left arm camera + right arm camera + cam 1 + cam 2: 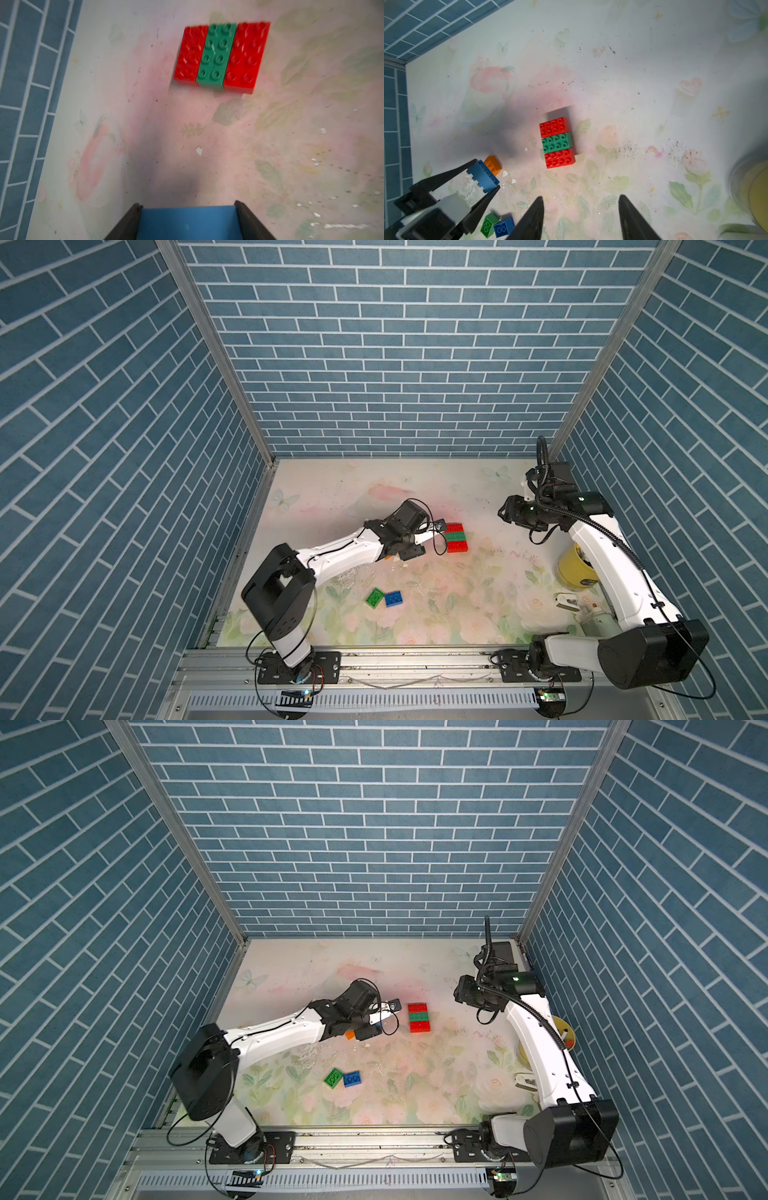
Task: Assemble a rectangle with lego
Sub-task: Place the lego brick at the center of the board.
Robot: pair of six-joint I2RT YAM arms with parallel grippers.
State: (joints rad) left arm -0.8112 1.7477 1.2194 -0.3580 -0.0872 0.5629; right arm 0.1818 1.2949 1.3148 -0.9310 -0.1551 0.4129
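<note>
Near studded red-green-red slab (557, 143), left pincer (486, 174) pinching blue brick (188, 222), right pincer (581, 197) spread.

Pale floral-print tabletop (457, 497), scuffed and speckled, blue brick-pattern walls (395, 364) on three sides, yellow tub (573, 572) near the right edge — small white object (566, 600) beside it — aluminium rail (415, 659) along the front.

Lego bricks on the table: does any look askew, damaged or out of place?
The red-green-red row sits square. The loose green brick lies skewed beside the loose blue brick, apart from the row. White chips litter the table near the orange brick.
</note>
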